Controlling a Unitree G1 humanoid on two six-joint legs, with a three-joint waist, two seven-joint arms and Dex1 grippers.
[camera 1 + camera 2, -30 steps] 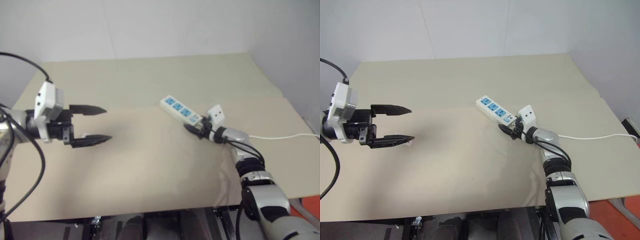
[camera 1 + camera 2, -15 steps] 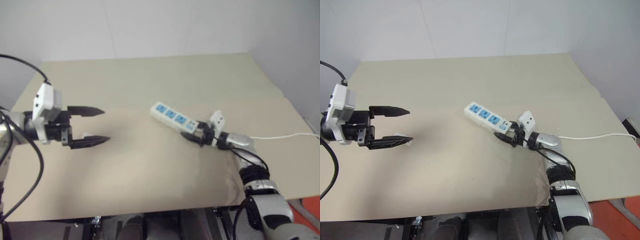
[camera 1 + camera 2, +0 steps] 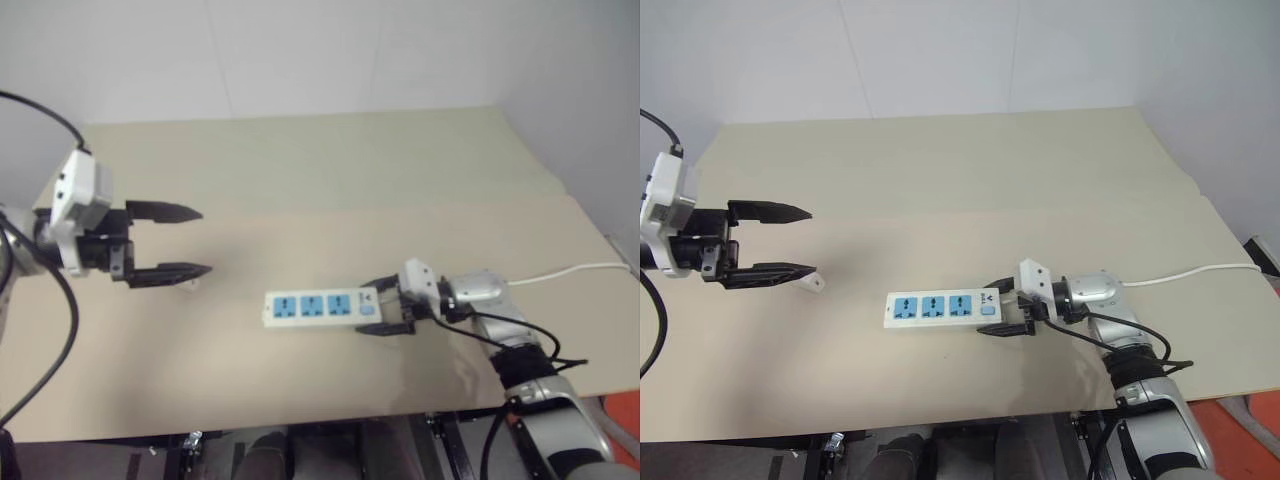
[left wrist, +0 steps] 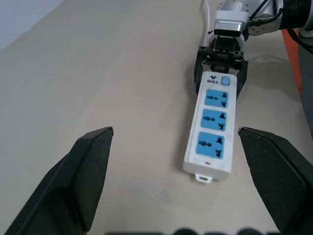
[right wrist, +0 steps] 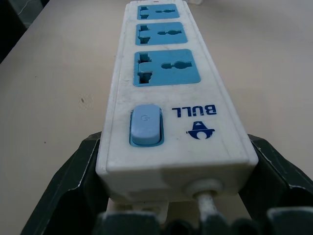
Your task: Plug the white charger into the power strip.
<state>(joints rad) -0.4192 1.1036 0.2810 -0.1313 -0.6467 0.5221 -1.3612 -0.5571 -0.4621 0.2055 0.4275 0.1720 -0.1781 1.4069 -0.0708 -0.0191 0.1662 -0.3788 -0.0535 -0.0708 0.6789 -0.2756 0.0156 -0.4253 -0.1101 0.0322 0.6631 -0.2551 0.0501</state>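
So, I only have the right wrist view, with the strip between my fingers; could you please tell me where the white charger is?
Observer: The white charger lies on the table, well beyond the far end of the power strip, close by the lower fingertip of the left gripper.
Operator: Is the left gripper holding it?
Observer: No, its fingers stand wide open with nothing between them.
Operator: Thank you. And where does the cord go behind me?
Observer: The cord runs from the end held by the right gripper towards the table's right edge.
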